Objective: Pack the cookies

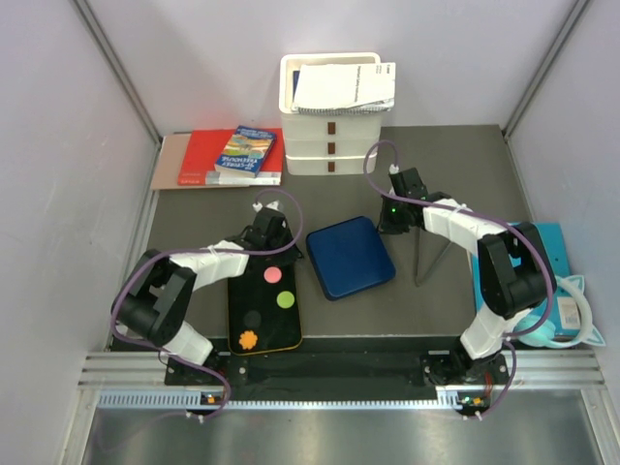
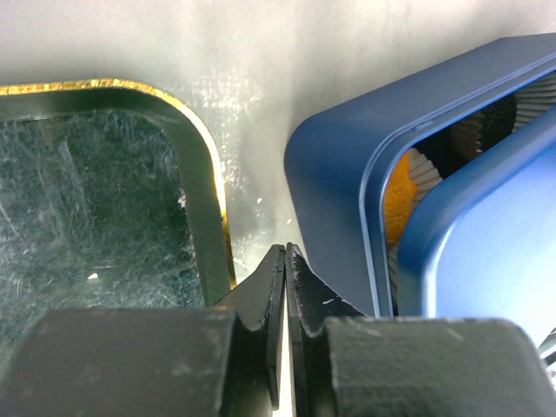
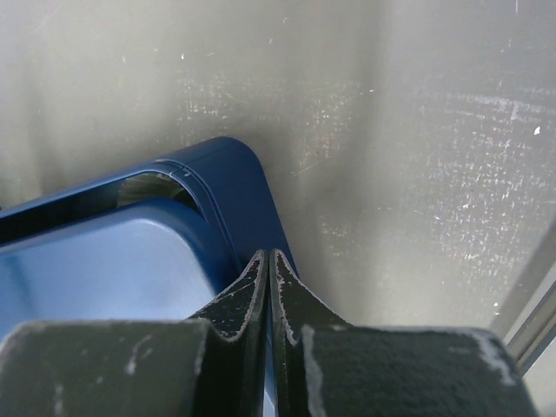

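Closed left gripper (image 2: 285, 254) nearest, over scuffed grey table (image 2: 252, 78); white walls (image 1: 58, 194) around.

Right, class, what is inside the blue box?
Through the gap beside the lid, white pleated paper cups and an orange piece, perhaps a cookie, show; the lid covers the rest.

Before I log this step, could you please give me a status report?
Left gripper and right gripper: jaws shut, empty. Four cookies on black tray, unpacked. Lid askew on blue box, covering it.
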You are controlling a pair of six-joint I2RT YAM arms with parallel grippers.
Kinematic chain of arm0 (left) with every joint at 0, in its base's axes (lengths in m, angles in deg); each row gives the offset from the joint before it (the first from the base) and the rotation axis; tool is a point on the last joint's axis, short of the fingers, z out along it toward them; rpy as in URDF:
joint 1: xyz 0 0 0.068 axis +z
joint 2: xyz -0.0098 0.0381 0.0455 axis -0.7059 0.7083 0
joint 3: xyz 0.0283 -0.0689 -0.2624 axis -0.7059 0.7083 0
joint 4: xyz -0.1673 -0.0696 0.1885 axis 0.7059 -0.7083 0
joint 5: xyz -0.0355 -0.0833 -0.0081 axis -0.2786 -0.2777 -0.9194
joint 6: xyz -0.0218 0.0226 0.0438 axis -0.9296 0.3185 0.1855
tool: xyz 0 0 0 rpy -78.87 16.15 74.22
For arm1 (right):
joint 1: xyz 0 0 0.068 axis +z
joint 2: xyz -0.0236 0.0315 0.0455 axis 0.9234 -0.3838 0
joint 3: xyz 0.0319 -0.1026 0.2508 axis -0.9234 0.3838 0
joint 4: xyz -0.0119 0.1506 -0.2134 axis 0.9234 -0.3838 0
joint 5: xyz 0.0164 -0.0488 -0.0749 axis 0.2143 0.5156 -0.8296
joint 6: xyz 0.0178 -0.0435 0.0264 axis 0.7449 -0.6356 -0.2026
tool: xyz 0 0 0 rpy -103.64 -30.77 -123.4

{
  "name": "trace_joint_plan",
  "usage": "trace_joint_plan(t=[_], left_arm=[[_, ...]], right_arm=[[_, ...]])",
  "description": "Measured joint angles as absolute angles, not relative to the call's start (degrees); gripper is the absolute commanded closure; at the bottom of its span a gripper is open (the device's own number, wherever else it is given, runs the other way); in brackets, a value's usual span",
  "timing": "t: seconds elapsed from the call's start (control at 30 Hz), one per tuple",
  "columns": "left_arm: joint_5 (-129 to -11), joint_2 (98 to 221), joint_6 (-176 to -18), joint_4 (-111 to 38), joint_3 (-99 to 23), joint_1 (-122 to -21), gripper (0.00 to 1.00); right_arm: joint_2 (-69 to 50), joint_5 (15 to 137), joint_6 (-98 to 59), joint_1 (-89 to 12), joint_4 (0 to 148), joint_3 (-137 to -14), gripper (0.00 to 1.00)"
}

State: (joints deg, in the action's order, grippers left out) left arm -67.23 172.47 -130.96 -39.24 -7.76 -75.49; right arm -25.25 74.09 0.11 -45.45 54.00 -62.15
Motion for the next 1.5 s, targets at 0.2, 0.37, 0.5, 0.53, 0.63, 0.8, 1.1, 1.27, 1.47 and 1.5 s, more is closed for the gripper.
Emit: trace_joint_plan(t=[0.2, 0.37, 0.5, 0.53, 0.63, 0.8, 1.1, 1.27, 1.47, 1.5], left_arm=[[-66.95, 172.45, -130.90, -39.17, -8.11, -75.49, 0.94], [-65.42, 172.32, -130.83, -39.39, -8.24, -75.49, 0.94], [-64.08, 171.77, -130.83, -39.48, -8.24, -75.49, 0.94], [-63.82, 171.62, -130.83, -39.59, -8.26, -75.49, 0.94], [-63.27, 171.14, -130.83, -40.42, -8.30, -75.49, 0.95], [-61.11, 170.05, -130.79, -41.86, -8.35, -75.49, 0.91], [-58.20, 168.58, -130.66, -43.76, -8.68, -75.49, 0.81], [-57.94, 168.56, -130.75, -43.78, -8.68, -75.49, 0.80], [-57.79, 167.20, -130.88, -43.94, -8.65, -75.49, 0.77], [-57.68, 166.77, -130.88, -43.94, -8.65, -75.49, 0.75]], right_arm=[[-24.59, 72.62, 0.59, -45.48, 53.83, -62.06, 1.00], [-19.30, 66.99, 1.25, -45.48, 52.76, -62.04, 1.00], [-12.00, 63.34, 1.64, -45.48, 51.25, -62.04, 1.00], [-10.34, 62.94, 1.62, -45.48, 50.64, -62.04, 1.00], [-6.78, 62.85, 0.83, -45.19, 48.28, -61.86, 1.00], [0.02, 62.55, -0.04, -42.50, 43.93, -55.52, 1.00], [13.11, 62.75, 2.80, -38.70, 37.48, -40.31, 1.00], [14.03, 64.08, 4.79, -38.31, 39.14, -36.66, 1.00], [14.40, 66.66, 8.31, -38.28, 44.80, -30.08, 1.00], [14.31, 66.99, 8.79, -38.28, 45.76, -29.25, 1.00]])
